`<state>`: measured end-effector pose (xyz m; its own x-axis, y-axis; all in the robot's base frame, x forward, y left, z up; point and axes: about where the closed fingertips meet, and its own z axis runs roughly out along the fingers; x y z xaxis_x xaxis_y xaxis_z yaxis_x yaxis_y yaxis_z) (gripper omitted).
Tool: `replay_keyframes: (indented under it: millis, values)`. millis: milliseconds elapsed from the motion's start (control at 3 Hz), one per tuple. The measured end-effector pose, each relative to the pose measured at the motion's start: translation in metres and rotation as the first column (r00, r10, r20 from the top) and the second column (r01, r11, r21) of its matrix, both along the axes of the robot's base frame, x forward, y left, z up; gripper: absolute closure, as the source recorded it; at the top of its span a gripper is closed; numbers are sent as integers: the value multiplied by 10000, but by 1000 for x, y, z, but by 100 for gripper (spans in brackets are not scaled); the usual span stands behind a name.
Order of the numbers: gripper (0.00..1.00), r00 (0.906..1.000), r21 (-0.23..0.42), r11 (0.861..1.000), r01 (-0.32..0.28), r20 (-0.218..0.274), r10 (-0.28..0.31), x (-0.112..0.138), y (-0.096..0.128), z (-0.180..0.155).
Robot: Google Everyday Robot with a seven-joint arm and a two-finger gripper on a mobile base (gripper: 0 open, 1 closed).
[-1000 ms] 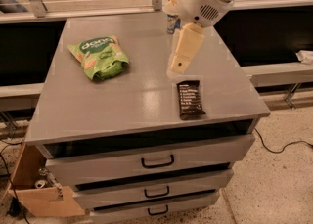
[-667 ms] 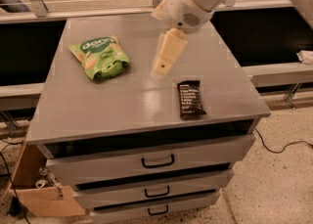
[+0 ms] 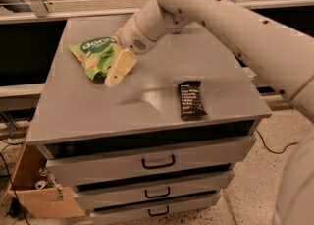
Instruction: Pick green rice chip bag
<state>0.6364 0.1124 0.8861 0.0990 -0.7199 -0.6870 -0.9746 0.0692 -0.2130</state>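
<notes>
Camera view: tool (image 3: 117, 73) at the edge of the green rice chip bag (image 3: 93, 56), far-left on the desk (image 3: 147, 108); we cannot tell its state. We judge the bag light, soft, slippery: pinch mid-body.

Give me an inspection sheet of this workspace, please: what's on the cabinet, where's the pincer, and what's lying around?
Surface: flat grey cabinet top, three drawers below.
Job's things: crinkled bright-green snack bag, lying back left.
Clutter: flat dark brown bar wrapper, front right.
Grippers: beige pincer at the bag's right edge; contact unclear.
Cables: dark cable on the floor, right.
Surroundings: open cardboard box lower left; speckled floor.
</notes>
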Motion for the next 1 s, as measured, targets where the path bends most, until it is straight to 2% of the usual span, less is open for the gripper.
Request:
replay_keyframes:
  millis: [333,667,1000]
  values:
    - [0,9995,559,9979,313,-92,-308,30,27,-23]
    - [18,9975,769,9948,667,-282,-647,56,44,-39]
    - [42,9937,774,9920,999,-595,-954,70,47,-47]
